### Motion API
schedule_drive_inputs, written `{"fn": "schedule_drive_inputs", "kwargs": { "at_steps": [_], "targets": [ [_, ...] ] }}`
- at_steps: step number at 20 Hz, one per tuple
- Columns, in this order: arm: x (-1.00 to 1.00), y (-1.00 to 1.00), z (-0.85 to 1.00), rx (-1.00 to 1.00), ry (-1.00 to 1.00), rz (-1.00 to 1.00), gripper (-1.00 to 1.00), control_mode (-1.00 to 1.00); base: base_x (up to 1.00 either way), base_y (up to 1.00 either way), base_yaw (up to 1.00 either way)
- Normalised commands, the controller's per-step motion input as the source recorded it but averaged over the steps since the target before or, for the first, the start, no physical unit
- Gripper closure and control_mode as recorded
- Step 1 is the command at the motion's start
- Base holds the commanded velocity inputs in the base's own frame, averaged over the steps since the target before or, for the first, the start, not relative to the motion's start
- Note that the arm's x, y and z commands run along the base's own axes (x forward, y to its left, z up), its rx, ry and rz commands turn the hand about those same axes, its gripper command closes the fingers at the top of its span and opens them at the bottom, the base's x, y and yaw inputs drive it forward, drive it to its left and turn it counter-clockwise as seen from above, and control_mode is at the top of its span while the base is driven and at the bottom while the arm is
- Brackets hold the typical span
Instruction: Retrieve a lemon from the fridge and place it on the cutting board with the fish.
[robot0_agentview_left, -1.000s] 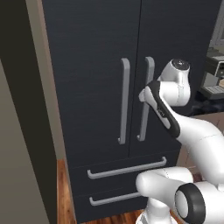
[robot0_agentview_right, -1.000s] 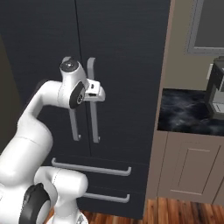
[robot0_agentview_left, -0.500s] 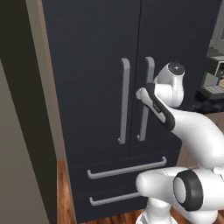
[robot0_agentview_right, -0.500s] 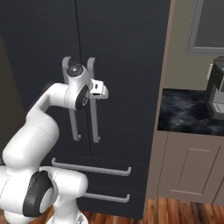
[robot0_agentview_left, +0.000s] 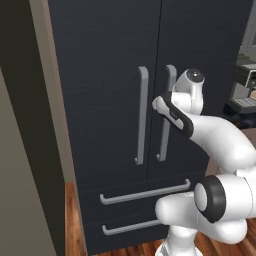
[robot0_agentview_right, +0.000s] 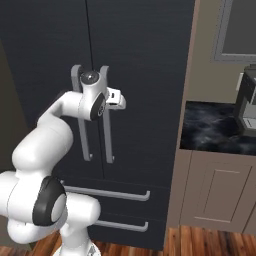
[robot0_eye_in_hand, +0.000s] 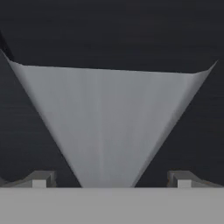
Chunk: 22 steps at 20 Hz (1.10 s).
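The dark fridge (robot0_agentview_left: 100, 75) (robot0_agentview_right: 150, 60) stands with both doors shut. My gripper (robot0_agentview_left: 157, 105) (robot0_agentview_right: 117, 100) is up against the right door's long grey bar handle (robot0_agentview_left: 163, 140) (robot0_agentview_right: 108, 140), at about a third of the way down it. In the hand view the handle (robot0_eye_in_hand: 109, 118) runs wide and close between the two finger tips (robot0_eye_in_hand: 40, 179), which stand apart on either side of it without touching; the gripper (robot0_eye_in_hand: 111, 180) is open. The lemon, the cutting board and the fish are out of view.
The left door's handle (robot0_agentview_left: 142, 115) (robot0_agentview_right: 80, 125) hangs just beside the one I face. Two drawers with bar handles (robot0_agentview_left: 145, 192) (robot0_agentview_right: 107, 192) lie below the doors. A dark counter (robot0_agentview_right: 215, 130) with a coffee machine (robot0_agentview_right: 247, 102) sits to the right; a tall panel (robot0_agentview_left: 25, 150) flanks the left.
The hand has swung in toward the fridge and now sits closer to the right door's handle. The jaws have stayed wide apart.
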Motion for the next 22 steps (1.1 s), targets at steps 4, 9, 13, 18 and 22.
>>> {"fn": "schedule_drive_inputs", "kwargs": {
  "at_steps": [4,9,13,18,22],
  "targets": [
    [0.42,0.0,-0.01,0.0,-0.06,0.0,-1.0,-1.0,0.0,0.0,0.0],
    [0.43,0.0,-0.13,0.0,-0.18,0.01,-1.0,-1.0,0.0,0.0,0.0],
    [0.28,0.0,-0.2,0.0,-0.23,0.03,-1.0,-1.0,0.0,0.0,0.0],
    [-0.15,-0.04,-0.25,0.0,-0.34,0.0,-1.0,-1.0,0.0,0.0,0.0],
    [-0.25,0.02,-0.17,-0.06,-0.42,0.01,-1.0,-1.0,0.0,0.0,0.0]
  ]
}}
